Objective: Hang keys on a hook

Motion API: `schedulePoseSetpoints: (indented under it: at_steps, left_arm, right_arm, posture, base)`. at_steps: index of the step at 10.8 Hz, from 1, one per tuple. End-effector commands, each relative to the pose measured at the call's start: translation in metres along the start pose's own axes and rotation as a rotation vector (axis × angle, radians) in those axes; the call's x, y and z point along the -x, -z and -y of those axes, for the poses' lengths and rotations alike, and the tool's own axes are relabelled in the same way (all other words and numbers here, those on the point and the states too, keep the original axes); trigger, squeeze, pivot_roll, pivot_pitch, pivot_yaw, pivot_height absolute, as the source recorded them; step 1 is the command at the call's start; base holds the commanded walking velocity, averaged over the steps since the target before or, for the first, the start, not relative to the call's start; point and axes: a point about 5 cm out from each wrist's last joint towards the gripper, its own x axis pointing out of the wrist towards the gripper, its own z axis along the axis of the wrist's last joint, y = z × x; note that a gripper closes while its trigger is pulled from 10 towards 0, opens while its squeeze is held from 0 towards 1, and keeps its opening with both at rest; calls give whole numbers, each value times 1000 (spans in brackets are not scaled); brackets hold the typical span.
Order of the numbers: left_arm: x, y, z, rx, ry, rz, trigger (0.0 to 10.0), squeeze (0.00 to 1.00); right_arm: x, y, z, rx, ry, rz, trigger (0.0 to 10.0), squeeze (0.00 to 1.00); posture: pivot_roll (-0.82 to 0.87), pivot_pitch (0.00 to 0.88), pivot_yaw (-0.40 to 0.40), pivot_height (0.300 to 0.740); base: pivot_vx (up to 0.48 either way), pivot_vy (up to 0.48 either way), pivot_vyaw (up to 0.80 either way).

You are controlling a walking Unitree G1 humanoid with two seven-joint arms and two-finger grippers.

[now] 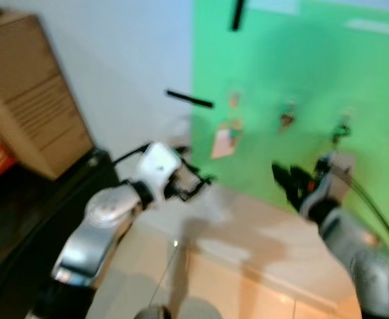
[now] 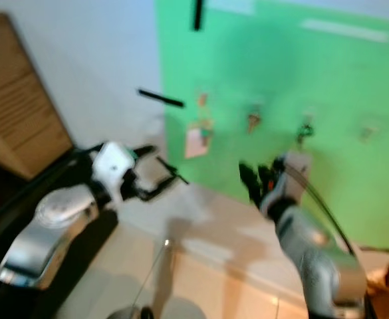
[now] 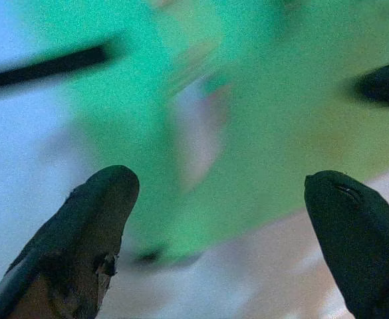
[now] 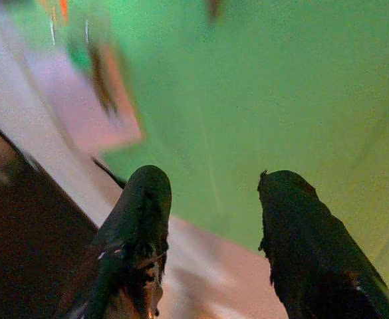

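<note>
Keys (image 1: 287, 118), seemingly metal, blurred

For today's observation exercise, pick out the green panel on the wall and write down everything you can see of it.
The green panel is a flat, bright green sheet set against the pale wall, ending above the light floor. Small things hang in a row across it: a pinkish card tag and what look like keys, all blurred. A dark bar sits near its top edge. The left gripper and right gripper are raised before it, jaws apart, not touching it.
</note>
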Motion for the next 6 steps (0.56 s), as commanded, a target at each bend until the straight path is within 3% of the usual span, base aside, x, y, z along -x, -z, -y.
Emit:
schedulePoseSetpoints:
  at_steps: [1,4,6]
  left_arm:
    - [18,23,-14,11,-199,-75,10000,0]
    - [38,43,-6,42,-317,-129,10000,0]
    - [44,47,-5,54,-396,-134,10000,0]
  right_arm:
    - [-2,10,-7,94,-10,15,10000,1000]
    - [-5,30,-12,131,-48,-3,10000,1000]
    - [-6,43,-13,129,-41,-15,10000,1000]
  posture:
    - [-48,0,22,740]
    - [-37,0,18,740]
    - [-25,0,-7,740]
  base:
    - [0,0,800]
    - [0,0,800]
    - [0,0,800]
